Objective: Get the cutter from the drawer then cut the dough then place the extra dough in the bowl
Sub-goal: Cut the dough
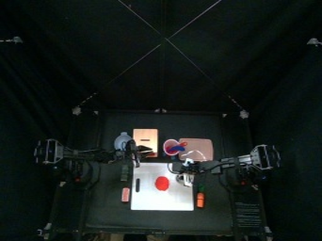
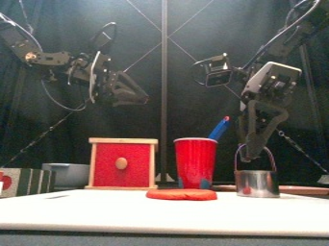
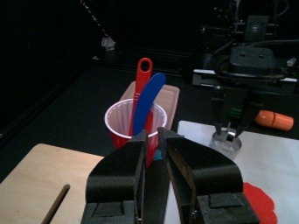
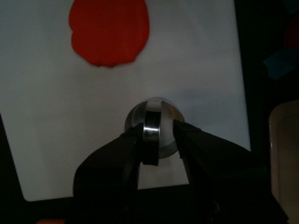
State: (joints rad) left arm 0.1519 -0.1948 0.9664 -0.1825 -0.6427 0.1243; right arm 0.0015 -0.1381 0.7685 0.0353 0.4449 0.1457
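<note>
Right gripper (image 4: 152, 144) is clamped on the cutter (image 4: 153, 121), which stands upright on the board (image 4: 47, 105) near the dough (image 4: 108, 33) without touching it. Left gripper (image 3: 153, 145) hangs high by the box (image 2: 123, 163), jaws together and empty, facing the cup (image 3: 128, 124).

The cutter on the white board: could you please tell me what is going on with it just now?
The right gripper is shut on the wire handle of the metal cutter, which stands on the white cutting board beside the red dough, not on it. The dough looks uncut. The left gripper hangs shut and empty above the wooden box.
</note>
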